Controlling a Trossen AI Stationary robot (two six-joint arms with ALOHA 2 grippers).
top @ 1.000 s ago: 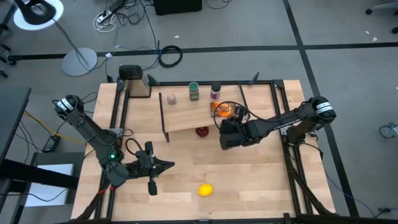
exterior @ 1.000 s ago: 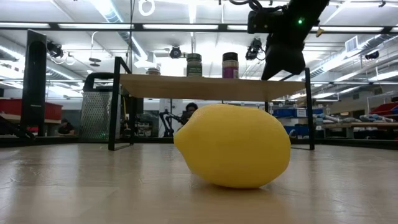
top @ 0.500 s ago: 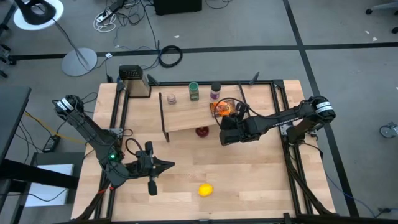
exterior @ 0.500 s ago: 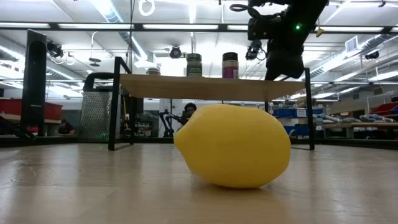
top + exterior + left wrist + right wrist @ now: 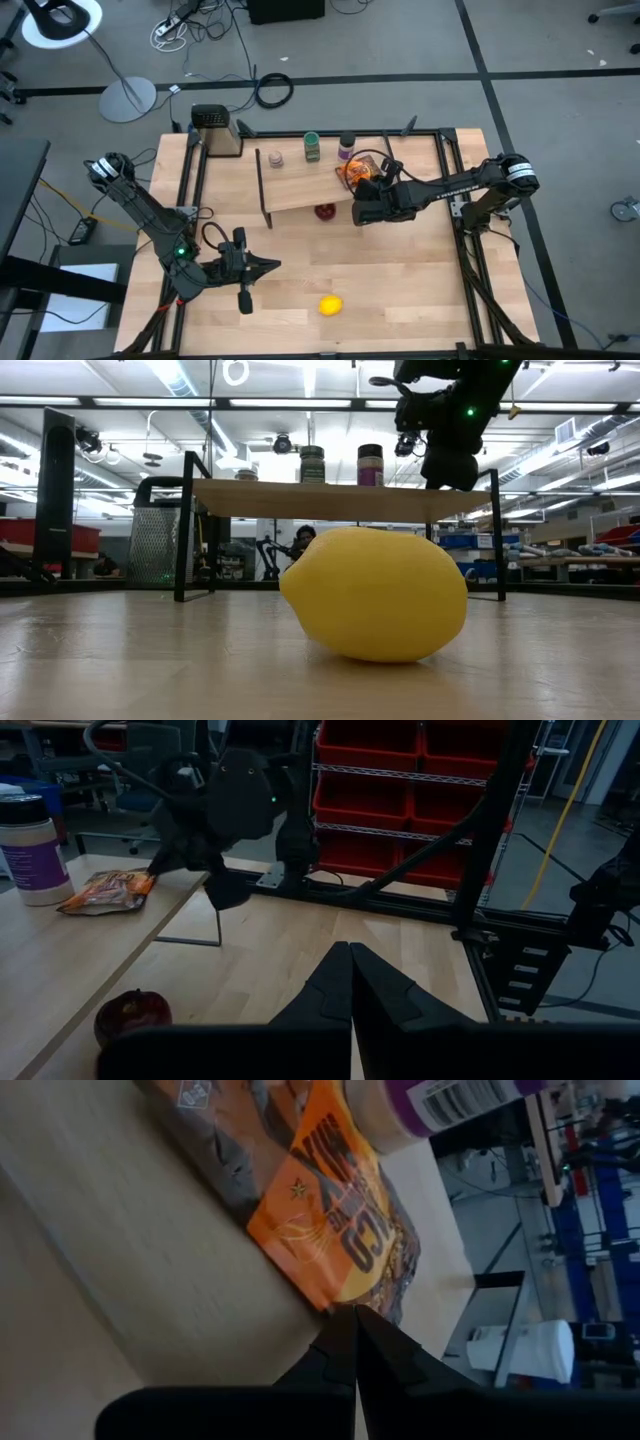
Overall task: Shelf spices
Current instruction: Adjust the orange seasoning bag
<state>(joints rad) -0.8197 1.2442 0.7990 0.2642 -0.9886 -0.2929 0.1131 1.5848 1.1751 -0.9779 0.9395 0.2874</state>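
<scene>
The shelf (image 5: 300,188) stands at the table's far middle, its wooden board on black legs. On the board stand the beige jar (image 5: 275,157), the green jar (image 5: 312,146) and the purple jar (image 5: 346,149). The orange packet (image 5: 356,171) lies flat at the board's right end, beside the purple jar (image 5: 450,1105). My right gripper (image 5: 361,189) is shut, at the packet's near edge. My left gripper (image 5: 272,264) is shut and hovers over the table's near left, touching nothing. My right gripper meets the orange packet at its near edge (image 5: 322,1302) with its shut fingertips (image 5: 345,1320), reaching in from the table's right side. The packet lies flat on the shelf board. I cannot tell whether any of the edge sits between the fingers.
A yellow lemon (image 5: 330,305) lies near the table's near edge, filling the low view (image 5: 375,595). A small dark red round object (image 5: 325,211) sits on the table just before the shelf. A metal grater (image 5: 215,130) stands at the far left corner.
My right gripper has moved toward the table's far edge, in toward the shelf's right end, staying shut. The orange packet has slid a little farther onto the board with it.
</scene>
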